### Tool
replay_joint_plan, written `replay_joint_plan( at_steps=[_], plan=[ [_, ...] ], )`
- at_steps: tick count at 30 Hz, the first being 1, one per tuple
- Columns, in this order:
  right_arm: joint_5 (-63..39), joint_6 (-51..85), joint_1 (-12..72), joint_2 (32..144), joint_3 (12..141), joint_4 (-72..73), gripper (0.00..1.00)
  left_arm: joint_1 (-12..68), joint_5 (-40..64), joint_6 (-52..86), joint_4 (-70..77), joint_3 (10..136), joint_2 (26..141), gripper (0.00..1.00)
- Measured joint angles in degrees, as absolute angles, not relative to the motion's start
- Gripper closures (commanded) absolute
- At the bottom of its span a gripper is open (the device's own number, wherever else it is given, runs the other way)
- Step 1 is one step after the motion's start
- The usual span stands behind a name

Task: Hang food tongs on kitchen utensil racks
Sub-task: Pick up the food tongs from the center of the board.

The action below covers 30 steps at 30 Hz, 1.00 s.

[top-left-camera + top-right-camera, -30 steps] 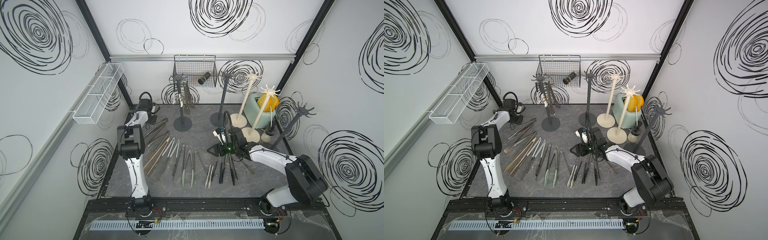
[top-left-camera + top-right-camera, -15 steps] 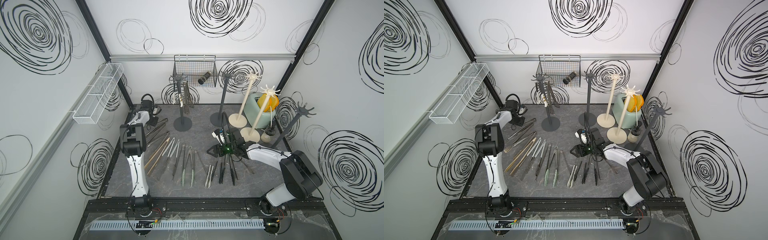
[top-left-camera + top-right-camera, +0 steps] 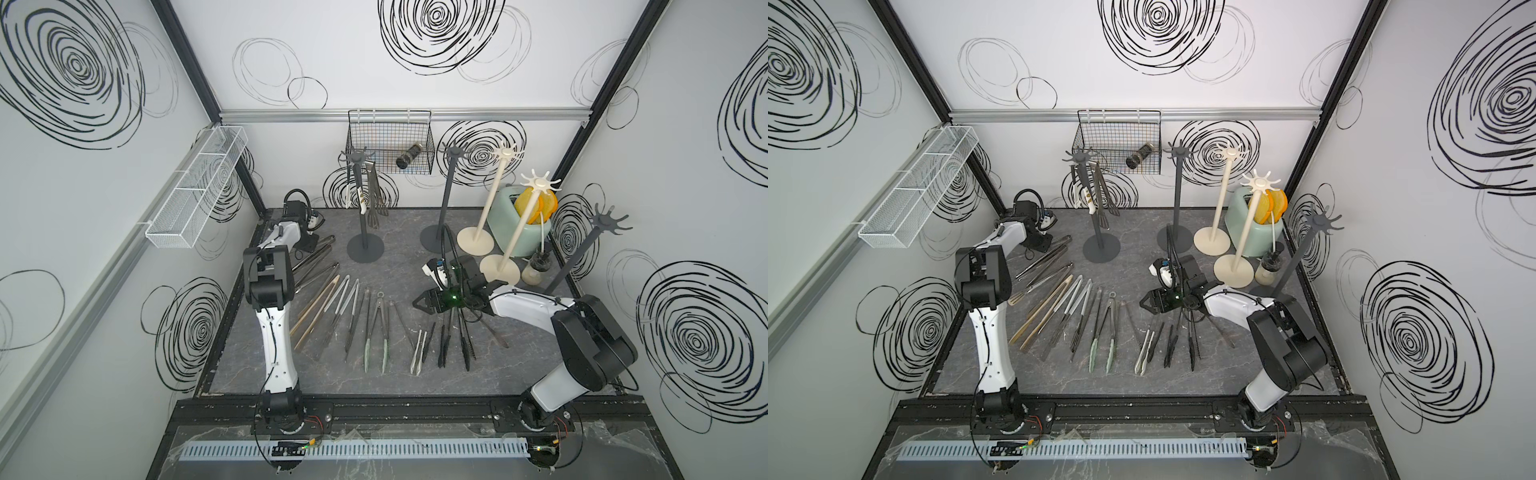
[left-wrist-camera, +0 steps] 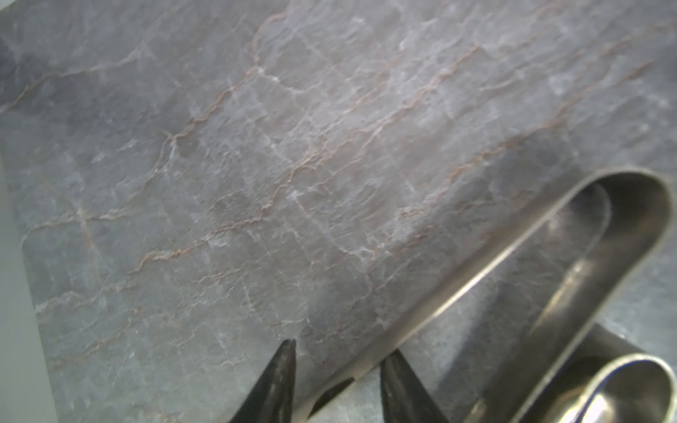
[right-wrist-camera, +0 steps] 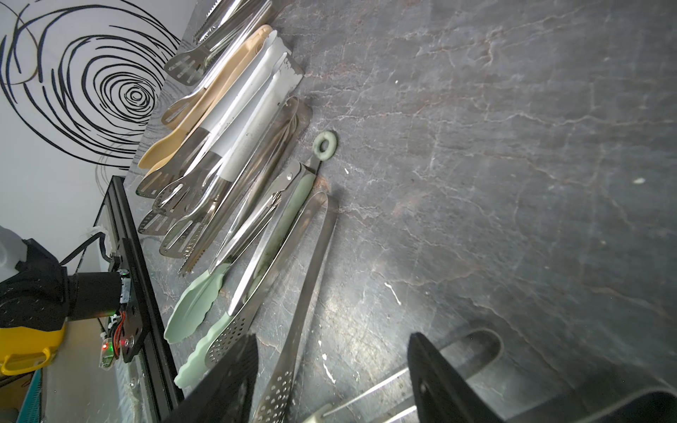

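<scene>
- Food tongs (image 3: pixel 379 305) lie side by side in a fanned row on the grey marbled table (image 3: pixel 399 386), with their tips toward the arm bases. A pale green-tipped pair (image 3: pixel 1110 358) sits near the middle.
- The right gripper (image 5: pixel 333 338) hovers low over the right part of the row with its jaws spread wide. In the right wrist view one arm of a perforated steel pair (image 5: pixel 302 293) lies between the black fingers (image 5: pixel 227 384), close beside the left one.
- Farther back, at the left end of the row, the left gripper (image 4: pixel 339 355) is down at the table. Its jaws are partly apart astride one arm of the looped steel tongs (image 4: pixel 549 311), and a gap shows on one side, so no pinch is visible.
- Behind stand the kitchen utensil racks. The left dark grey rack (image 3: pixel 365 251) has hung tongs (image 3: pixel 374 216) dangling from its hooks. Next come a second dark grey rack (image 3: pixel 448 187), two cream racks (image 3: pixel 493 195) (image 3: pixel 522 220), and a dark grey rack by the right wall (image 3: pixel 580 249).
- A black wire basket (image 3: pixel 390 141) hangs on the back wall.
</scene>
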<state>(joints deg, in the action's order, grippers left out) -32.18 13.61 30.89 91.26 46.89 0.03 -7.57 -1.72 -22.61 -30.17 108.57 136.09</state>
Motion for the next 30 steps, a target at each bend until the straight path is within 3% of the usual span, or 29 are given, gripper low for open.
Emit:
replay_joint_plan(
  at_steps=[22, 30],
  plan=[
    [-32.2, 13.5, 30.7, 94.1, 47.8, 0.0, 0.33, -12.8, -5.4, -22.4, -25.6, 108.0, 136.6, 1.0],
    [-32.2, 13.6, 30.7, 94.1, 47.8, 0.0, 0.34, -12.6, -7.4, -21.5, -25.6, 108.1, 136.6, 1.0]
  ],
)
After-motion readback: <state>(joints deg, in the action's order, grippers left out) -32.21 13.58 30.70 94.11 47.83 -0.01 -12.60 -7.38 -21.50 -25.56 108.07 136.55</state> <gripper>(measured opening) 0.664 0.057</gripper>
